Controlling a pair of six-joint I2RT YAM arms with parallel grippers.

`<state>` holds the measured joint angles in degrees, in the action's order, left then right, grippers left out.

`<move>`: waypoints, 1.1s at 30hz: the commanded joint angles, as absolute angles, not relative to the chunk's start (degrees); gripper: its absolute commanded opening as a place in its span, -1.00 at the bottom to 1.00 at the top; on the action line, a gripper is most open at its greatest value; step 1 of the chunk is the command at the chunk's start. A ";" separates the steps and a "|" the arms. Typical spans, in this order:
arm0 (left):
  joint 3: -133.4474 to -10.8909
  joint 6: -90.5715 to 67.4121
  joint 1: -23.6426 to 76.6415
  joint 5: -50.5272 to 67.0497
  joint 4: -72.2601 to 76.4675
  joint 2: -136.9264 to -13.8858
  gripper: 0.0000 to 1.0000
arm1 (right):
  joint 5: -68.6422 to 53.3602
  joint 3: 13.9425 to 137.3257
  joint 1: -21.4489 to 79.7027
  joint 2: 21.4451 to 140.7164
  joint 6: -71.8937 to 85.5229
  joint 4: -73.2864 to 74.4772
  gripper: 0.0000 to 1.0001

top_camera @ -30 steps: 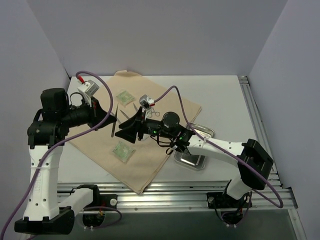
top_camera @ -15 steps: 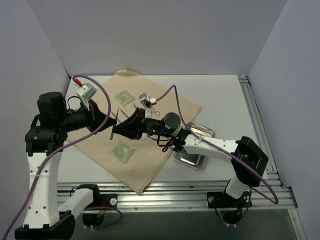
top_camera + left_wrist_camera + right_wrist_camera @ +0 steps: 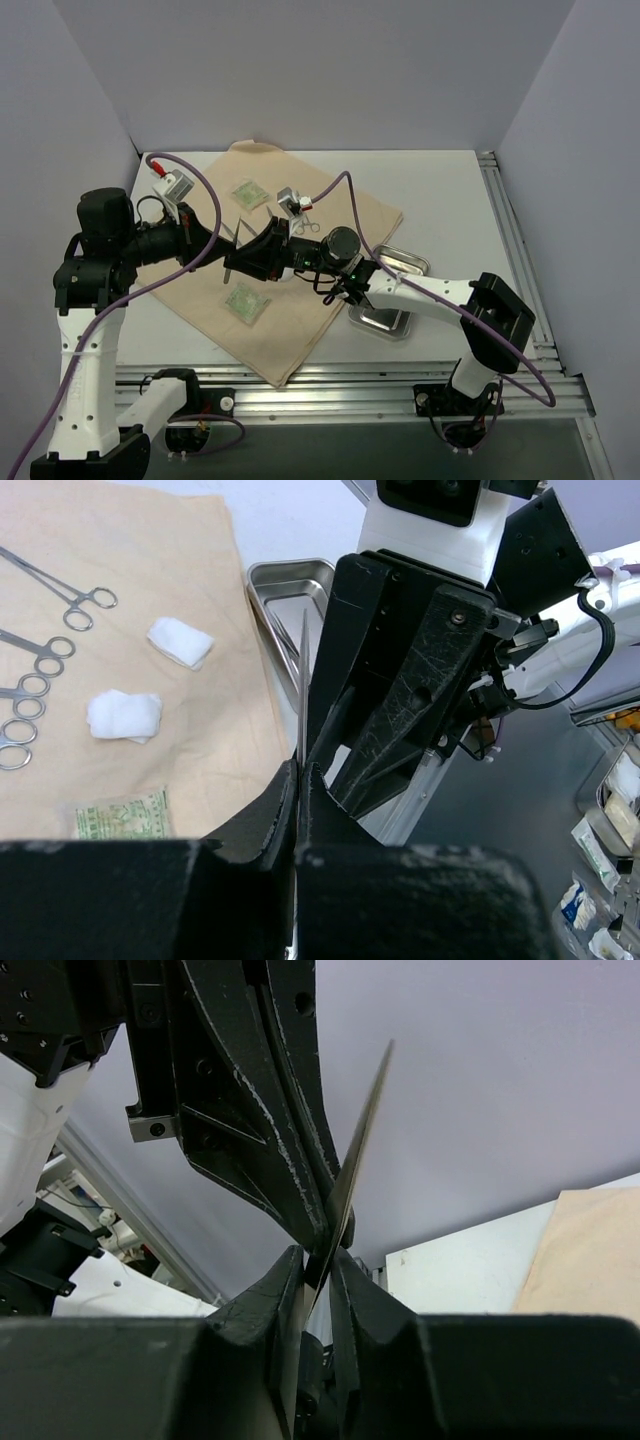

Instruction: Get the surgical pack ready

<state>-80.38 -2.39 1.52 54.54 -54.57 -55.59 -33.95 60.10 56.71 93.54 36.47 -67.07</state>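
The tan cloth (image 3: 300, 300) of the surgical pack lies spread on the table, with green packets (image 3: 248, 195) (image 3: 243, 301), white gauze pads (image 3: 181, 642) and scissor-like forceps (image 3: 60, 590) on it. The steel tray (image 3: 390, 322) sits off its right edge. Above the cloth's left half, a thin steel instrument (image 3: 235, 225) is held upright between both arms. My left gripper (image 3: 225, 250) (image 3: 300, 770) is shut on it. My right gripper (image 3: 235, 262) (image 3: 318, 1260) faces the left one, its jaws closed around the same blade (image 3: 360, 1150).
The right arm reaches across the tray and the cloth's middle. Metal rails (image 3: 510, 230) run along the table's right and near edges. Purple cables (image 3: 200, 200) loop above the cloth. White walls enclose the table on the left, back and right.
The right gripper's jaws, about half open a second ago, have closed onto the thin instrument held by the left gripper. Both grippers have drawn slightly closer together.
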 commanded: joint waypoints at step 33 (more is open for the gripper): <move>-79.54 0.62 1.76 3.95 -52.47 -65.74 0.88 | 31.03 51.95 53.45 69.61 49.92 27.77 -1.00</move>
